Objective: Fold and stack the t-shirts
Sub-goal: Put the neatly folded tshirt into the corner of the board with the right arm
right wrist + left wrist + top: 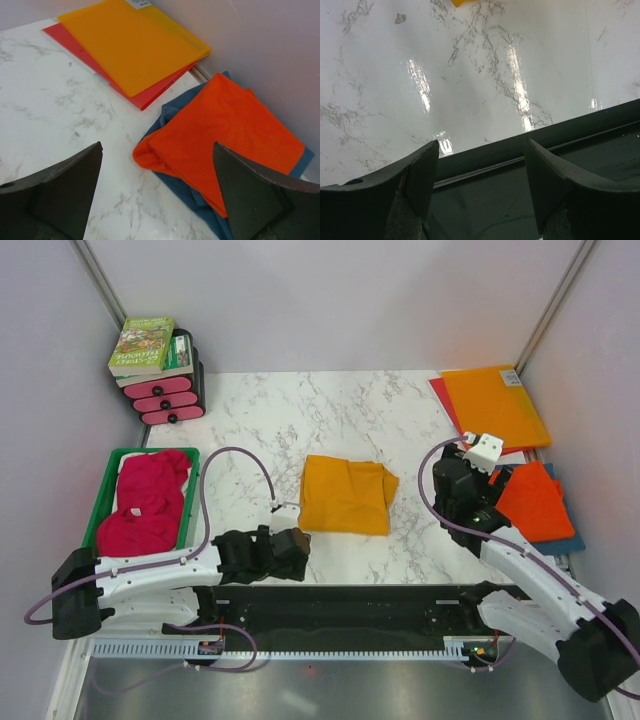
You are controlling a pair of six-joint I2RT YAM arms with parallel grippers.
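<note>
Three soft cloth t-shirts lay on the white marble-patterned table point(270, 430). A golden-orange short-sleeved t-shirt point(345, 495), folded into a rough rectangle, rested at the middle of the table, apart from both arms. A red-orange t-shirt point(225, 130), folded flat, lay on top of a blue t-shirt point(175, 185) at the right edge, close against the side wall; the blue cloth showed only around its borders. Magenta-pink cloth shirts point(150, 505) sat crumpled inside a green plastic crate point(104, 485) at the left edge; how many there were could not be told.

The left gripper point(482, 150) hung low over the near edge of the table, just beside the dark base rail, with its two dark fingers point(422, 170) spread apart and nothing between them; a corner of the golden-orange shirt showed at the top of its wrist view. The right gripper point(157, 150) stood with its jaws fully spread and empty, near the red-orange shirt and not touching it, the cloth lying ahead of its fingertips point(85, 170).

A stiff flat orange sheet point(132, 42) with a small label overlapped a stiff red sheet point(75, 42) at the far right corner. Two books point(143, 343) were stacked on a small black drawer unit with pink drawer fronts point(165, 398) at the far left corner.
</note>
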